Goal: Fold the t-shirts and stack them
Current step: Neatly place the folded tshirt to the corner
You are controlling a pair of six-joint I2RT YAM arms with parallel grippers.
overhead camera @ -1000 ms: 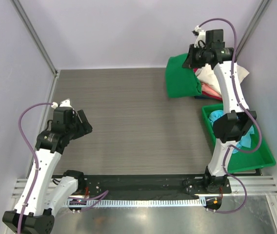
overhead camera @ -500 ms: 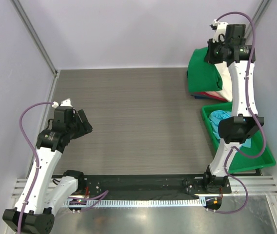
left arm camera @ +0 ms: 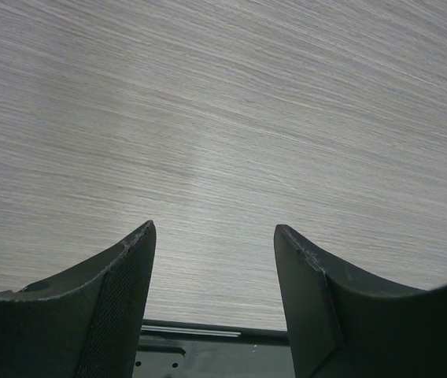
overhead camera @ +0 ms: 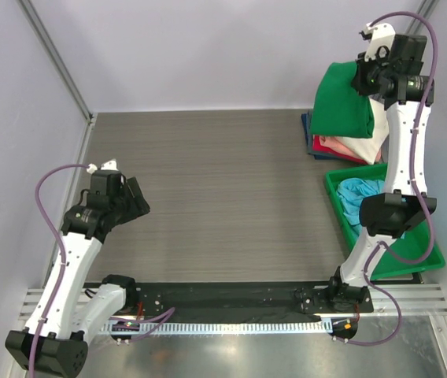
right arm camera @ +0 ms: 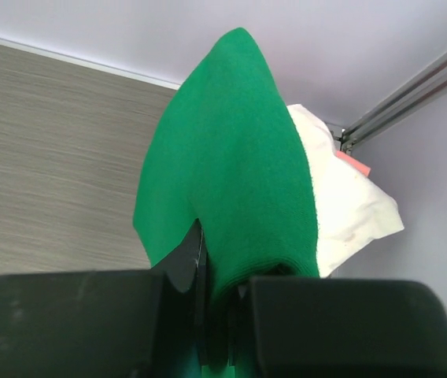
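Two grippers we see: right gripper (right arm camera: 219, 283) pinches the green t-shirt (overhead camera: 343, 102) at upper right, over the stacked t-shirts (overhead camera: 343, 146); left gripper (left arm camera: 214, 230) gapes wide above the table (overhead camera: 208, 181), lower left.

Grey wood-grain table (overhead camera: 223, 197) sits between pale lilac walls (overhead camera: 208, 55) on 3 sides. 1 aluminium left post (overhead camera: 54, 59) slants up from the back left corner, and 1 right post (right arm camera: 412, 94) stands in the back right. A rigid green plastic bin (overhead camera: 404, 270) sits at the table's right edge, near side, and a black strip (overhead camera: 231, 293) and silver rails (overhead camera: 420, 299) run along the near edge.
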